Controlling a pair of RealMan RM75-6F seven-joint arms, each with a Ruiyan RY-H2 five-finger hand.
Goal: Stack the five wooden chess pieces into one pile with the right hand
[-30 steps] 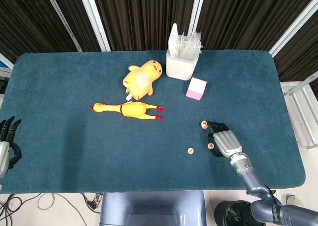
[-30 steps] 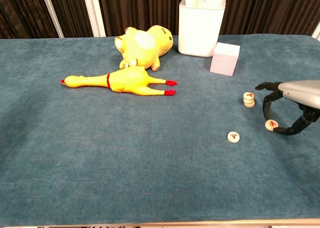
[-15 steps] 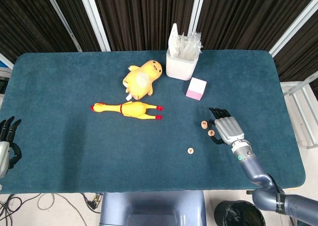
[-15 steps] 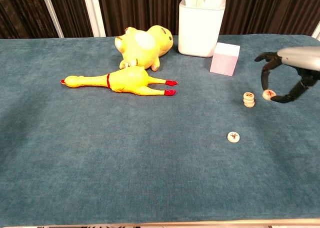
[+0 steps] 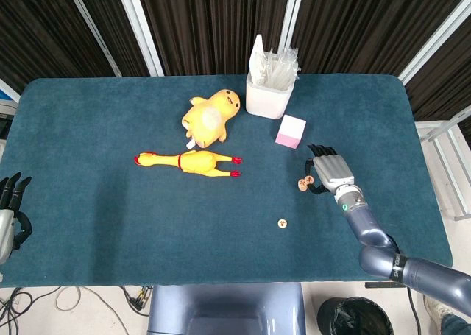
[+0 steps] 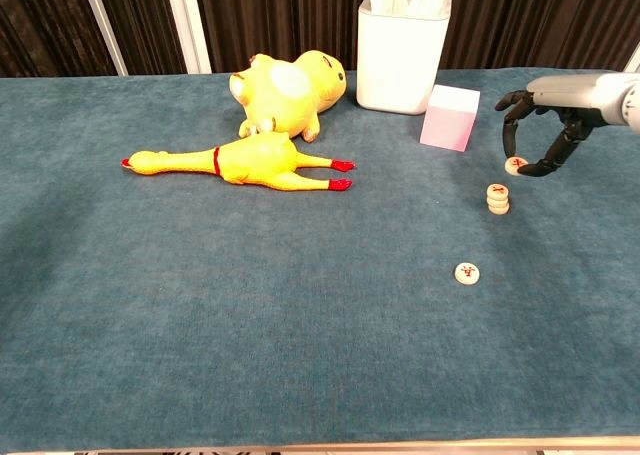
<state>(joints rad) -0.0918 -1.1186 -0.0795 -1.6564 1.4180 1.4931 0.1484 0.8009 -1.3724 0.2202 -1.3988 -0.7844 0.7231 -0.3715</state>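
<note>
**Right hand carried a chess piece above the pile**

The right hand (image 6: 545, 125) pinched one wooden chess piece (image 6: 515, 164) in its fingers (image 6: 512, 120), just above the small stack (image 6: 497, 199) on the table (image 6: 200, 305). Another piece (image 6: 466, 272) lay nearby. The left hand (image 5: 9, 213) hung off the table's edge, apparently open and empty.

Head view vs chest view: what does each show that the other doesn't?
Head view only: the left hand at the table's left edge, holding nothing, plus the whole table outline and the right forearm.

Chest view only: side-on, the pile reads as stacked pieces, and the held piece sits above it, not yet on it.

Both: right hand pinching a piece, the loose piece, rubber chicken, yellow plush, white holder, pink block.
</note>
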